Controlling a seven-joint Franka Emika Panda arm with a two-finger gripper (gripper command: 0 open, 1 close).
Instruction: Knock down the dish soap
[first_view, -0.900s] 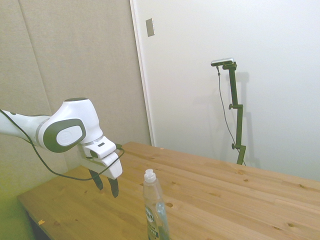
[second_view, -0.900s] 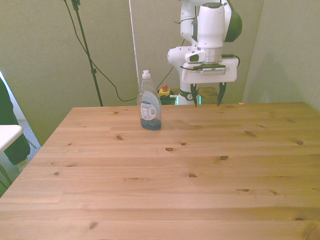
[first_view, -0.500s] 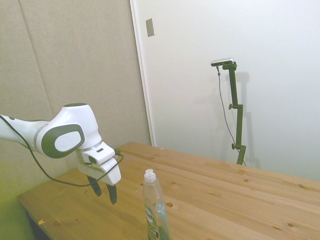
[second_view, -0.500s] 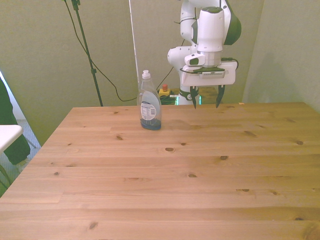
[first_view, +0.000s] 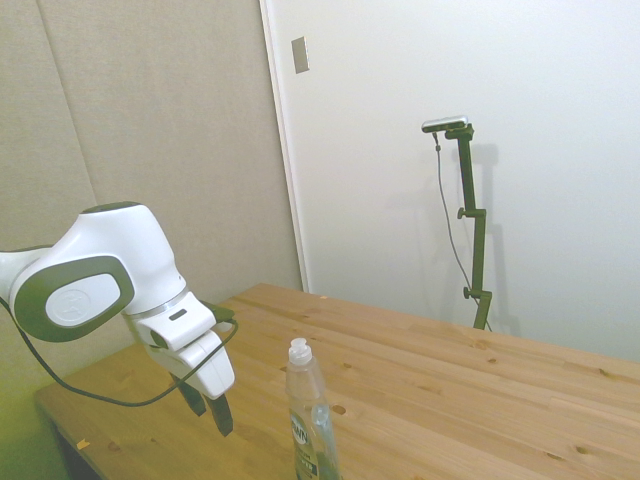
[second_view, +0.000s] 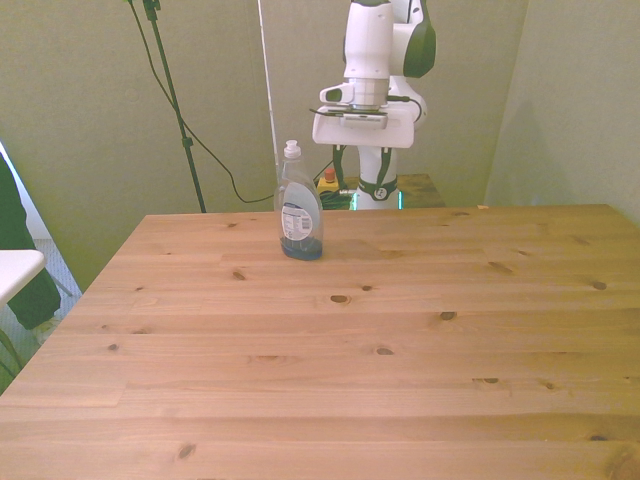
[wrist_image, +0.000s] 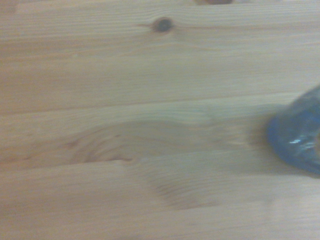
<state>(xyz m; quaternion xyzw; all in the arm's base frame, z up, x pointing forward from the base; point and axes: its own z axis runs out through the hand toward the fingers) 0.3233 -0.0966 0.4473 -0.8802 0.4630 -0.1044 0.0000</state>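
Front view, left to right. Slim clear plastic dish soap bottle (second_view: 299, 213) with white cap, blue-and-white label, bluish liquid: upright on pale wooden plank table (second_view: 400, 340), near far edge, left of centre. My white two-finger gripper (second_view: 362, 180) at about 2 o'clock from bottle, raised above table edge, near bottle, not touching. Jaws released, fingers apart, holding nothing. Wrist view: blurred blue bottle base (wrist_image: 300, 135) on planks.
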